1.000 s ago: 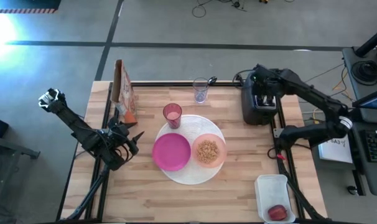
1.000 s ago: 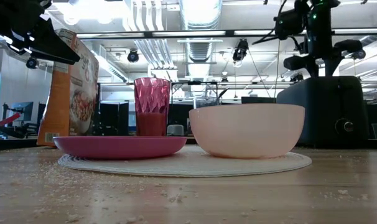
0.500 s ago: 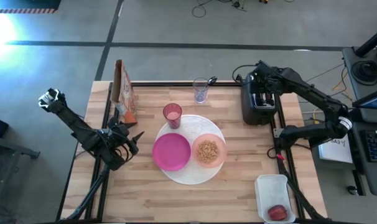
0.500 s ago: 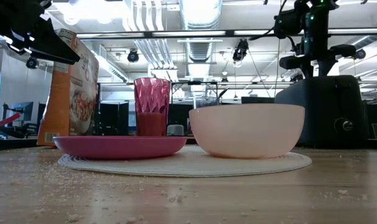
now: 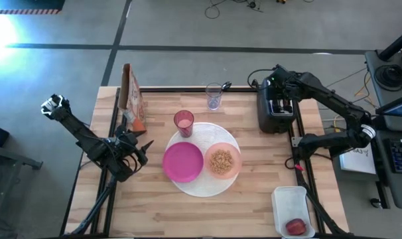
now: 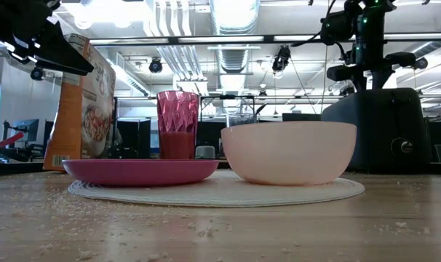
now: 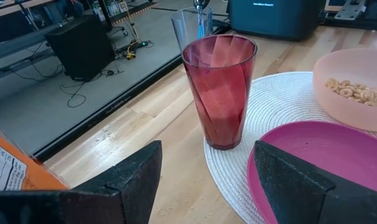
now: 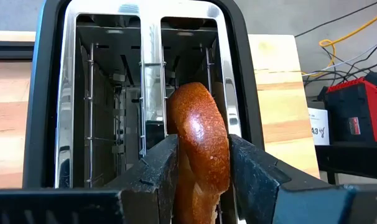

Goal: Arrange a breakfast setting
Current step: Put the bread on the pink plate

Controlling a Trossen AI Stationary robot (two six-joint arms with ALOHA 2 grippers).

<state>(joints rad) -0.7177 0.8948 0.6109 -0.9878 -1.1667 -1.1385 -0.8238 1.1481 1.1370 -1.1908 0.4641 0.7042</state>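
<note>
A large round white placemat (image 5: 200, 187) holds a magenta bowl (image 5: 182, 161) and a peach bowl (image 5: 222, 160) with cereal. The pink tumbler (image 5: 183, 123) stands on the placemat's far rim. Behind it is a clear cup (image 5: 213, 97) with a spoon in it. A small red fruit (image 5: 296, 226) lies in the white tub (image 5: 287, 198). My right gripper (image 5: 282, 101) is above the toaster (image 5: 268, 119), shut on the round bread (image 8: 200, 134). Left of the magenta bowl, my left gripper (image 5: 142, 147) hangs open with nothing between its fingers. My right gripper pinches the round bread by its two broad sides (image 8: 198, 168) between both fingers (image 8: 157, 169). The fingers come from above, slanting down. The bread stands on edge in line with one toaster slot (image 8: 219, 74). Its lower end is hidden, so whether it reaches into the slot cannot be told.
A cereal box (image 5: 131, 93) stands at the far left of the table. Crumbs lie scattered on the near wood (image 6: 133, 225). The toaster fills the far right corner and the tub the near right corner.
My right gripper has tipped a little above the toaster, keeping the bread between its fingers. The left arm and the tableware have not moved.
</note>
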